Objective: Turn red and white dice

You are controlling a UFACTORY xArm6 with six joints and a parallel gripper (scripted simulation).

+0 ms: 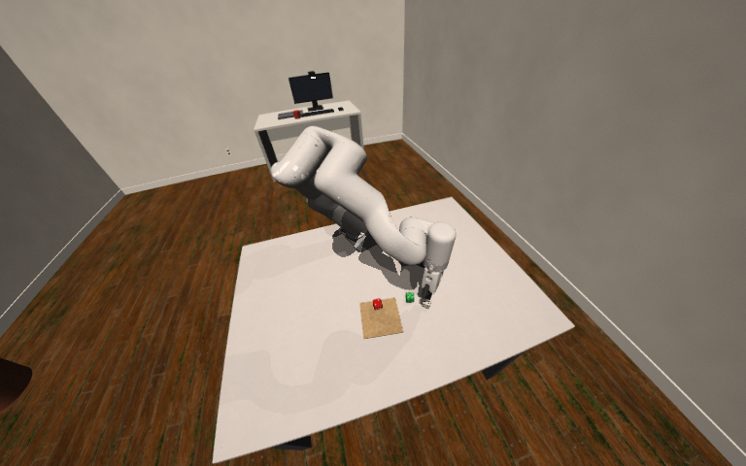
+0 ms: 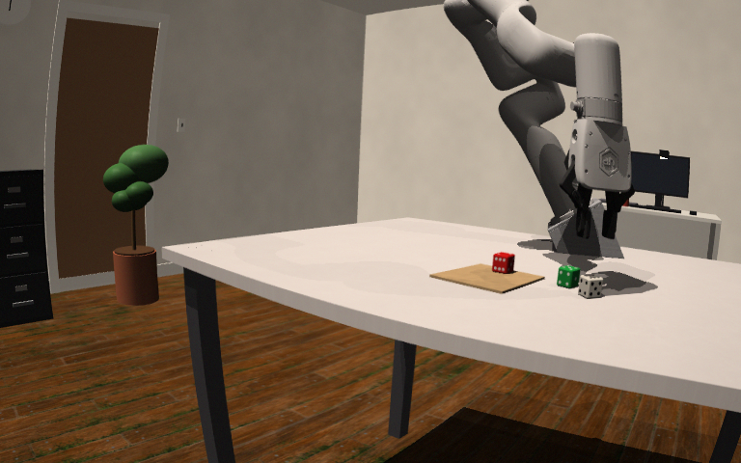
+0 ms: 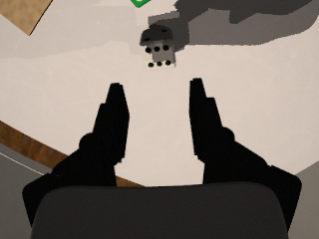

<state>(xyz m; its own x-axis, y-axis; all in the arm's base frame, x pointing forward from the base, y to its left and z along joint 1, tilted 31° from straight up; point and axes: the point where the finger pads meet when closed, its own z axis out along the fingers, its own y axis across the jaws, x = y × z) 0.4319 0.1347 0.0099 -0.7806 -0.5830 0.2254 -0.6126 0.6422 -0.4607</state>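
Note:
The white die (image 2: 590, 285) (image 3: 159, 50) lies on the bare table to the right of the mat, and a six-pip face shows in the wrist view. The green die (image 1: 409, 297) (image 2: 567, 276) (image 3: 141, 2) lies close beside it, also off the mat. The red die (image 1: 377, 303) (image 2: 503, 262) sits on the tan mat (image 1: 382, 326) (image 2: 480, 277) (image 3: 20, 12) near its far edge. My gripper (image 2: 595, 233) (image 3: 158, 97) (image 1: 425, 296) points down, a little above the table near the white die. Its fingers are half open with nothing between them.
The white table (image 1: 302, 329) (image 2: 327, 261) carries only the mat and the dice. The arm's base stands at the table's far side. A desk with a monitor (image 1: 311, 87) stands against the back wall, and a potted plant (image 2: 133, 218) stands by the door.

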